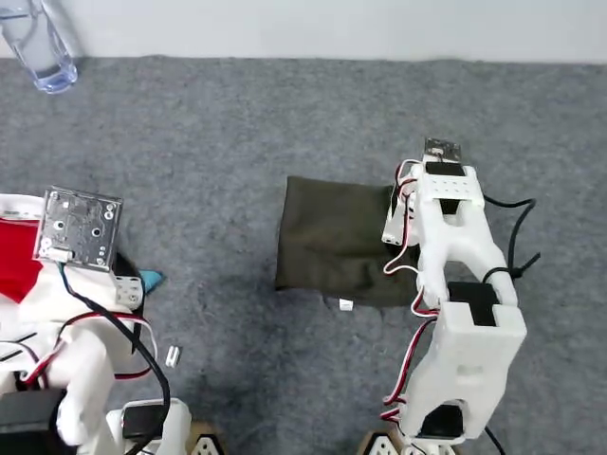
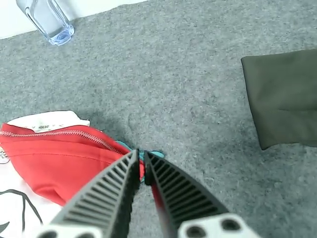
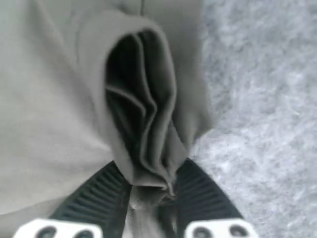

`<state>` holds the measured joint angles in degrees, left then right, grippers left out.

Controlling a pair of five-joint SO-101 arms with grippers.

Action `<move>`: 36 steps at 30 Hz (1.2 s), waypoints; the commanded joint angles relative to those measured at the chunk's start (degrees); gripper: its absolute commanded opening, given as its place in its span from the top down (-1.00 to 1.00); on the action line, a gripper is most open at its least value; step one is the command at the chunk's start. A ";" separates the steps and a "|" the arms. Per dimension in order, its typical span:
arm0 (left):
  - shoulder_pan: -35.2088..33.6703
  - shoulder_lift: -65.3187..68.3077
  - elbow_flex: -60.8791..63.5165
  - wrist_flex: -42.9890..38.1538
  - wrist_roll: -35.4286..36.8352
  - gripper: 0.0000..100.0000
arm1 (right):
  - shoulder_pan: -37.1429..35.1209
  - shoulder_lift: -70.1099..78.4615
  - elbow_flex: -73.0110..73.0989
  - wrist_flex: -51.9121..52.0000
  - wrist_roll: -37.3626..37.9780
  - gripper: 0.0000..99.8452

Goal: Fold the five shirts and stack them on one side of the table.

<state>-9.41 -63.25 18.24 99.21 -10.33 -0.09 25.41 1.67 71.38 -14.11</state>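
1. Two tools at a grey worktop (image 1: 237, 114).
2. Right tool (image 3: 148, 191): clamped tight on a bunched fold at the edge of the olive shirt (image 3: 59, 99) (folded to a rectangle, lying mid-worktop).
3. Left tool (image 2: 140, 166): fingers pressed together on nothing, poised over the edge of a red shirt (image 2: 54, 158) at the left side.
4. Beneath the red shirt, white fabric (image 2: 49, 119); just beside it, teal cloth (image 2: 156, 153).
5. Far left corner: clear bottle (image 2: 47, 20), well apart from the shirts.

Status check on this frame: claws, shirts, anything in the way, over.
Right claw shut on a bunched edge of the olive shirt. Left claw shut, at the red shirt. Bottle far off at table's corner.
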 commanded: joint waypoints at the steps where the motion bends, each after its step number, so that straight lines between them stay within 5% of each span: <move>1: -0.35 -0.26 -0.22 1.32 -0.35 0.97 | -0.84 -0.22 -1.32 0.92 -0.26 0.99; 4: -0.35 -0.26 -0.22 1.32 -0.35 0.97 | 0.31 -0.84 -2.64 5.14 0.53 0.98; 8: -0.35 -0.26 -0.22 1.32 -0.35 0.97 | 3.74 -2.86 -5.27 7.96 10.73 0.98; 19: -0.35 -0.26 -0.31 1.32 -0.35 0.97 | 8.04 -1.01 -17.14 7.43 59.34 0.98; 26: -0.35 -0.26 -0.31 1.32 -0.70 0.97 | 8.13 0.92 -18.46 -4.18 85.80 0.98; 32: -0.35 -0.26 -0.40 1.32 -2.46 0.97 | 8.13 0.66 -18.64 -5.67 87.03 0.95; 36: -0.35 -0.26 -0.40 1.32 -2.46 0.97 | 8.92 -2.51 -18.64 -5.67 80.62 0.67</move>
<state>-9.41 -63.34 18.24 99.21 -12.44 7.47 27.52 -13.71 66.73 70.64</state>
